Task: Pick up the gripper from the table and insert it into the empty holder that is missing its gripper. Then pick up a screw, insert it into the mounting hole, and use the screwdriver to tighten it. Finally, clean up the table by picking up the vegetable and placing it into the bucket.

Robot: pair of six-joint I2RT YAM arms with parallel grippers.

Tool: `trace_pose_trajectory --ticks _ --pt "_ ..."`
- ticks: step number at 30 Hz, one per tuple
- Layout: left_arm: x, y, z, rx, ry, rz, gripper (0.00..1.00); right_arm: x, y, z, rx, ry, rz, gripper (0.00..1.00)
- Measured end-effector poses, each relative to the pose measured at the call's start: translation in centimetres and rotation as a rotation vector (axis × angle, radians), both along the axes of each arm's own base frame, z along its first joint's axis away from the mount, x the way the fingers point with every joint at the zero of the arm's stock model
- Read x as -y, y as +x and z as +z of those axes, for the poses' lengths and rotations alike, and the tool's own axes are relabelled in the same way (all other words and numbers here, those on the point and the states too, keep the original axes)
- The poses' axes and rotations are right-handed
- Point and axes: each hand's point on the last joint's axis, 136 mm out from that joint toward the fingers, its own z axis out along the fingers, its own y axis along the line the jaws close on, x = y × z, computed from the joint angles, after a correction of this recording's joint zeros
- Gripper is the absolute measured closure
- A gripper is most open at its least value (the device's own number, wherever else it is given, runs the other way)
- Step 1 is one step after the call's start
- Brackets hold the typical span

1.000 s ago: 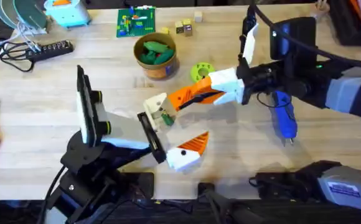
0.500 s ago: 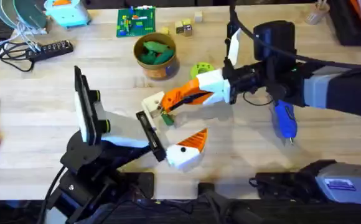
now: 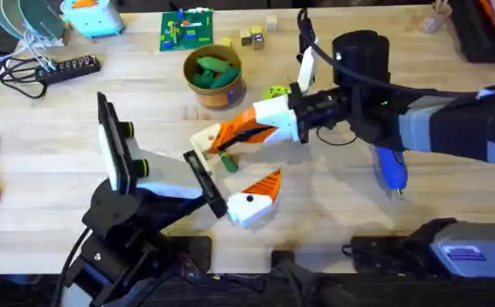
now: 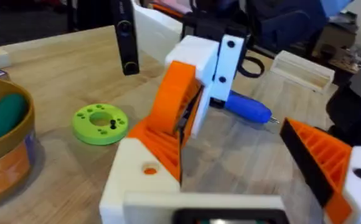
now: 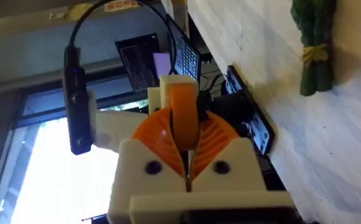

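1. Orange ribbed gripper: clamped edge-on between the closed orange pads of the right gripper, and brought up against the holder, the plain white finger of the left arm's tool. Whether it is fully seated I cannot tell.
2. Left gripper: fingers spread wide, holding nothing; one finger is the bare holder, the other carries its orange tip.
3. Progress, as judged: insertion is under way; the screw, the tightening and the clean-up appear not yet done.
4. Screwdriver: blue, lying flat on the table to the right, partly under the right arm, untouched.
5. Vegetable: dark green bundle lying on the table just below the meeting fingers; the right wrist view shows it tied with a yellow band.
6. Bucket: behind the work area, already holding larger green toy vegetables.
7. Lime-green disc: flat on the table beside the bucket.
8. Pose: right arm reaches across the middle from the right, wrist roughly level, fingers pointing toward the left arm; left arm extends from its base, fingers aimed up-table to receive.
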Motion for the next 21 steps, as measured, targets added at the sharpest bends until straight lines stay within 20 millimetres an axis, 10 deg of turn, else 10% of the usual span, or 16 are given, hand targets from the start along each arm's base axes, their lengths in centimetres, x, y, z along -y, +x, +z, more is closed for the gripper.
trace_pose_trajectory --ticks 21 --pt "-0.3 0.5 0.0 -0.012 -0.005 0.032 0.008 -1.6 -0.3 -0.3 -0.009 -0.028 -0.031 0.915"
